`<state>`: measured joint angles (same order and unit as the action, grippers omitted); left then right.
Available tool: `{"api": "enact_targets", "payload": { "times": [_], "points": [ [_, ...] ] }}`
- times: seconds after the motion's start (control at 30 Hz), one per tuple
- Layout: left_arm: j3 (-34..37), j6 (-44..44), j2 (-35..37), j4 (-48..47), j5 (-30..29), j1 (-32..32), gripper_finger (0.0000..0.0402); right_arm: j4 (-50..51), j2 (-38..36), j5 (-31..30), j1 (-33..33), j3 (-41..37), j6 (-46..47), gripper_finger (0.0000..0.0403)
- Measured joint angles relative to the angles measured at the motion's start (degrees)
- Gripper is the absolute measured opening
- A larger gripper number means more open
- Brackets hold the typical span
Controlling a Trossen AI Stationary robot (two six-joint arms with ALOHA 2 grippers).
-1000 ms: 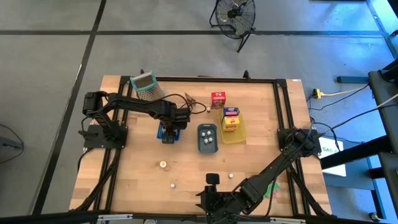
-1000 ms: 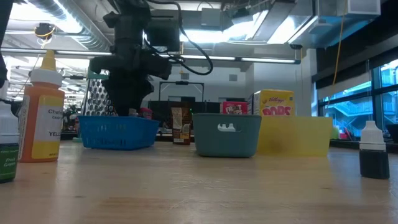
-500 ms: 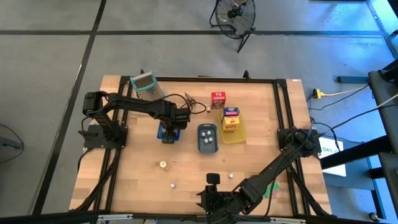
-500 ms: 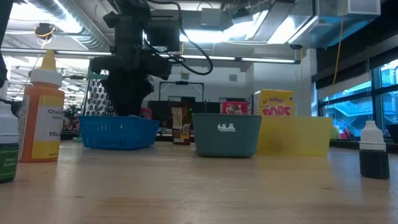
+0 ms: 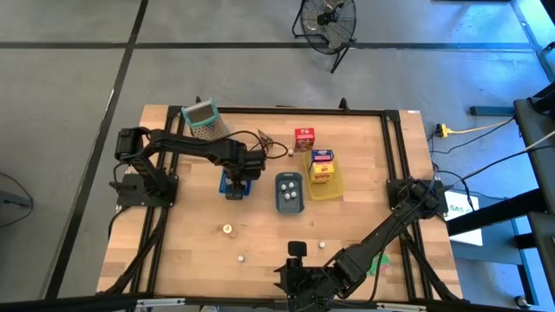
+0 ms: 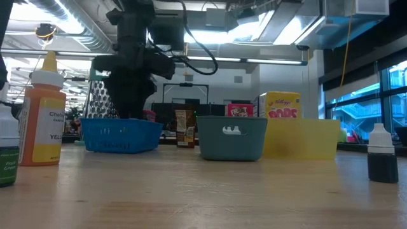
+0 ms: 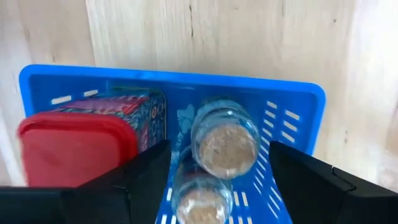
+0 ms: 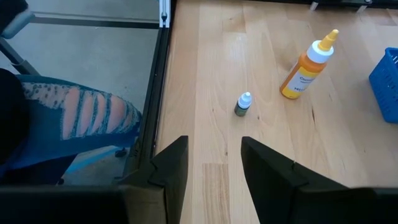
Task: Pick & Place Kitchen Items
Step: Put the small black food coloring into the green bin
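Note:
My left gripper (image 5: 238,177) hangs open over the blue tray (image 7: 298,106), fingers pointing down. In the tray lie a red-lidded patterned carton (image 7: 81,140) and two clear jars of brown powder (image 7: 225,140). The fingers stand on either side of the nearer jar (image 7: 200,198), apart from it. A red carton (image 5: 303,138) stands on the table. Yellow (image 5: 322,172) and purple (image 5: 322,156) cartons stand in the yellow tray (image 5: 334,188). White round pieces lie in the grey-blue tray (image 5: 278,191). My right gripper (image 8: 214,165) waits open at the near edge.
The green-rimmed grater (image 5: 202,118) stands at the far left. An orange squeeze bottle (image 8: 307,67) and a small white-capped bottle (image 8: 242,104) stand near the front, another dark bottle (image 6: 381,160) to the right. A person's knees (image 8: 74,115) show beyond the table's near edge.

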<state>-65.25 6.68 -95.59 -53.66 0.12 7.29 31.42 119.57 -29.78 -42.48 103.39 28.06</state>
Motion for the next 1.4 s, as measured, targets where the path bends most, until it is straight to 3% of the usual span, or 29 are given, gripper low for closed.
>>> {"api": "enact_targets", "payload": {
  "times": [0.23, 0.4, 0.7, 0.97, 1.17, 1.4],
  "points": [
    [-5.5, -1.0, 0.3, -7.4, -1.0, -2.1, 0.0267, 0.0, 0.0, 0.0, 0.0, 0.0, 0.0, 0.0151],
    [-10.5, -3.8, 1.5, -11.6, -6.2, -4.9, 0.0266, 0.1, 0.0, 0.0, 0.0, 0.0, 0.0, 0.0151],
    [-15.4, -11.9, 8.8, -16.7, -9.0, -14.0, 0.0265, 0.8, 0.0, 0.0, 0.0, 0.0, 0.0, 0.0151],
    [-15.4, -22.5, 18.0, -19.1, -25.0, -28.8, 0.0265, 3.5, 0.0, -0.2, 0.0, 0.0, 0.0, 0.0151],
    [-13.6, -29.6, 23.4, -18.2, -32.7, -38.9, 0.0265, 4.1, 0.0, -0.1, 0.5, 0.0, 0.1, 0.0151],
    [-7.5, -34.3, 26.4, -17.5, -38.4, -43.9, 0.0265, 3.8, 0.0, 0.1, 0.6, 0.0, -0.2, 0.0151]
  ]
}}
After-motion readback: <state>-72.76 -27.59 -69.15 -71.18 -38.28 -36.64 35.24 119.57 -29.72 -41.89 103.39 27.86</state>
